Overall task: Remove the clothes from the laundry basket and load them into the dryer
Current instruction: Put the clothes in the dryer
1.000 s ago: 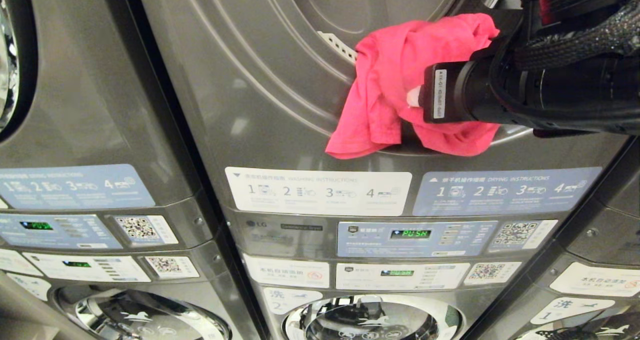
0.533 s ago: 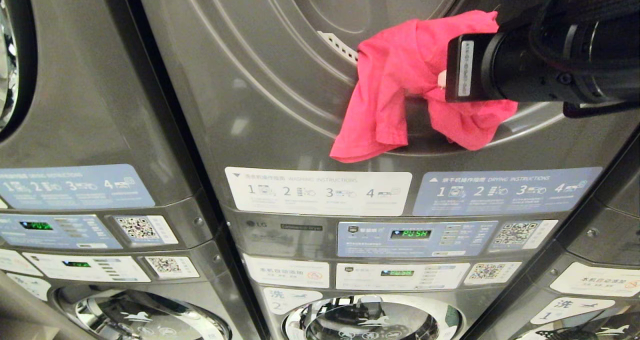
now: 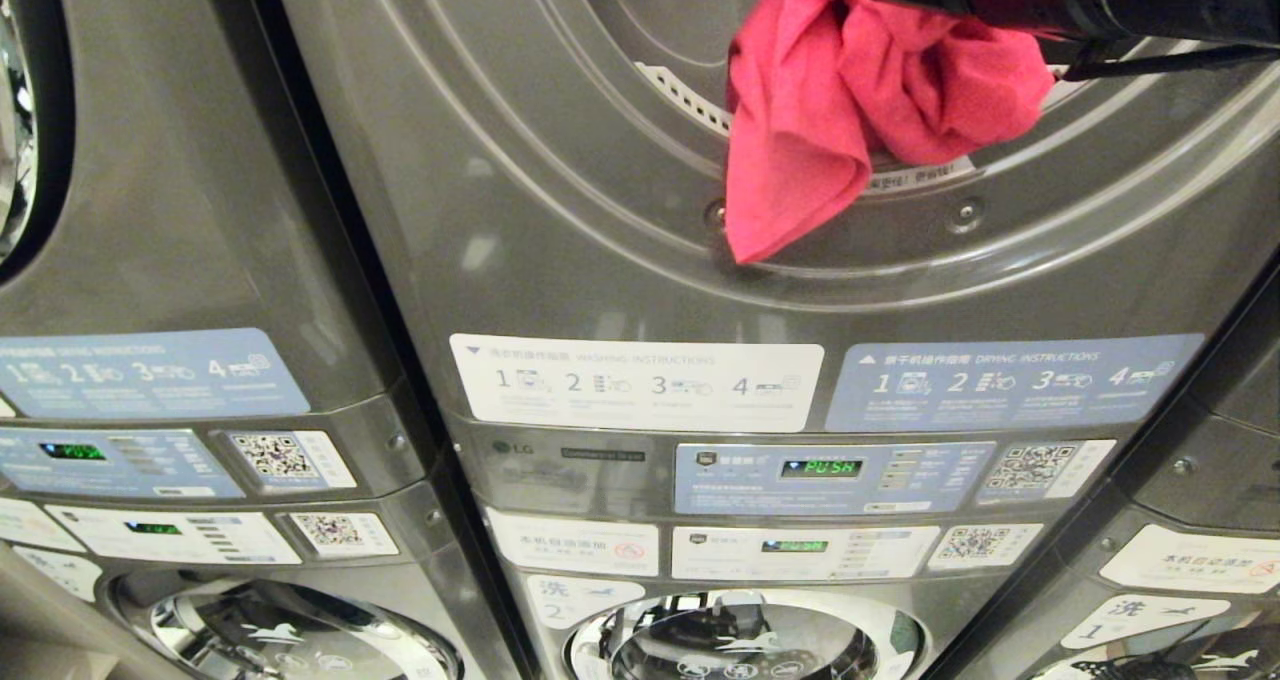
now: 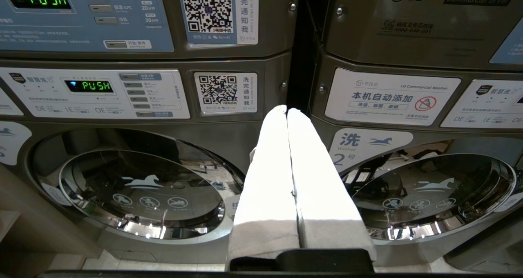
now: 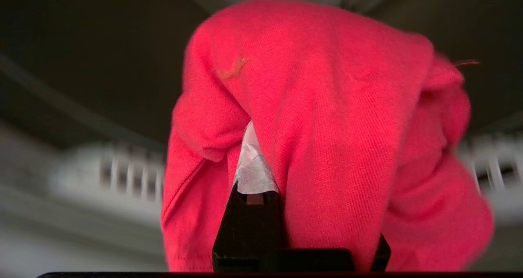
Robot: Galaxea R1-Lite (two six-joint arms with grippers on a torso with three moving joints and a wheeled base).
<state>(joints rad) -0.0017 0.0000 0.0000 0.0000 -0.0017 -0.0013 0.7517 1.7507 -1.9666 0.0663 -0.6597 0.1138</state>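
The right gripper (image 5: pixel 286 163) is clenched on the pink garment (image 3: pixel 850 90), which hangs lengthwise from it against the dryer's (image 3: pixel 560 160) round front, the drum opening lying up and beyond; the left gripper (image 4: pixel 287 112), pressed closed and empty, is parked lower by the washers.

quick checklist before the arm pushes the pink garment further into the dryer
1. Right gripper shut on the pink garment: ok.
2. Garment inside the drum: not ok, it hangs over the dryer opening's lower rim.
3. Loose tail clear of the rim: not ok, it dangles onto it.
4. Drum depth ahead free: cannot tell.
5. Left gripper shut, holding nothing, low by the washers: ok.
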